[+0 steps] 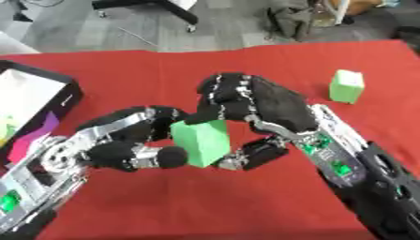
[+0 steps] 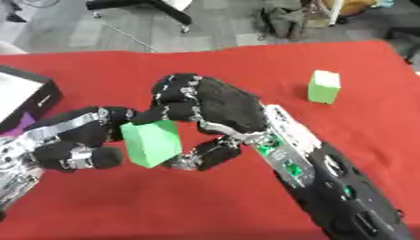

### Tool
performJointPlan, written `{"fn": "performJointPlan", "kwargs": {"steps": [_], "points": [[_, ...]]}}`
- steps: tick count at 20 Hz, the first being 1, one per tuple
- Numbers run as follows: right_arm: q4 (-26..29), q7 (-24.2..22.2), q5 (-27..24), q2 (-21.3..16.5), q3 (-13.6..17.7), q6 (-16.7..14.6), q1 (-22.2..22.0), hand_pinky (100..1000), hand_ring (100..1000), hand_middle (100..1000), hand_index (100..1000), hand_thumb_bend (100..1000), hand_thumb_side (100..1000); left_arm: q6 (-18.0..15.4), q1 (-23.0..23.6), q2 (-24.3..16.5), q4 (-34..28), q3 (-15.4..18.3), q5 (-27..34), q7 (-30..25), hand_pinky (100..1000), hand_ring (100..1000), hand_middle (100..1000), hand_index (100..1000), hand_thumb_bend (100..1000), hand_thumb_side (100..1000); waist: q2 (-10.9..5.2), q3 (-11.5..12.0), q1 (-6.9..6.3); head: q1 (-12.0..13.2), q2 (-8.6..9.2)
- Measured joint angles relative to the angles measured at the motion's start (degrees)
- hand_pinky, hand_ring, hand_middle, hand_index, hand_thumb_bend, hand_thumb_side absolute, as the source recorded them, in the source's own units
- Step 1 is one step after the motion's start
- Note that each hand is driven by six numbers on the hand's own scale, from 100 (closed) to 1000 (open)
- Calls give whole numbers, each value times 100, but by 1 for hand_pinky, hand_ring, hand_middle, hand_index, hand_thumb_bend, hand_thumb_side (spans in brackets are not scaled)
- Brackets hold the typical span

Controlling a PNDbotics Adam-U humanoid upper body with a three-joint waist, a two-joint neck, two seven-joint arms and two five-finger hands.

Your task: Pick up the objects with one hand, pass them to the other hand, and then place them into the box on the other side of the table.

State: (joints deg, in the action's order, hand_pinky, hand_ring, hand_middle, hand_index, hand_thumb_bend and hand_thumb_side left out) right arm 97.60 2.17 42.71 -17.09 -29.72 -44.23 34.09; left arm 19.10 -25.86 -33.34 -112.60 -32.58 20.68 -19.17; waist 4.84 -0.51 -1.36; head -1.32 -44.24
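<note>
Right hand curled over green block, fingers on top, thumb at lower right side. Left hand open at left of same block, thumb short of its lower left face. Block tilted, held by right hand alone above red table, mid-table. Second green block upright on table, well apart, far right. Box at left edge, open.

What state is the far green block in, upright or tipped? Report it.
Upright. The far green block stands on end on the red cloth, pale top face up, apart from both hands.
</note>
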Motion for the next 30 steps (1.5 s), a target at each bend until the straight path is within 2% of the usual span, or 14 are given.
{"fn": "performJointPlan", "kwargs": {"steps": [11,22,24,26,30], "points": [[-124,82,370,112,1,-88,26,713,606,463,581,121,194,2,-78,0,81,-98,159,48,865,727,640,768,751,604,0,1,-1,-28,0],[-262,164,1118,276,0,-135,79,707,620,453,587,145,206,112,-156,0,195,-208,191,-4,811,619,536,720,696,531,-1,5,-8,-35,0],[-264,170,1218,285,-1,-129,96,706,622,449,588,149,207,157,-182,0,203,-211,161,-15,770,553,469,668,640,496,-1,5,-12,-35,0],[-283,178,1321,302,-1,-121,102,704,622,451,589,149,208,220,-190,1,209,-222,117,23,731,498,404,609,527,462,-1,5,-15,-35,0],[-353,199,1468,324,-1,-109,105,704,627,462,599,155,221,469,-217,9,209,-275,41,296,623,362,243,455,239,229,-1,5,-15,-34,0]]}}
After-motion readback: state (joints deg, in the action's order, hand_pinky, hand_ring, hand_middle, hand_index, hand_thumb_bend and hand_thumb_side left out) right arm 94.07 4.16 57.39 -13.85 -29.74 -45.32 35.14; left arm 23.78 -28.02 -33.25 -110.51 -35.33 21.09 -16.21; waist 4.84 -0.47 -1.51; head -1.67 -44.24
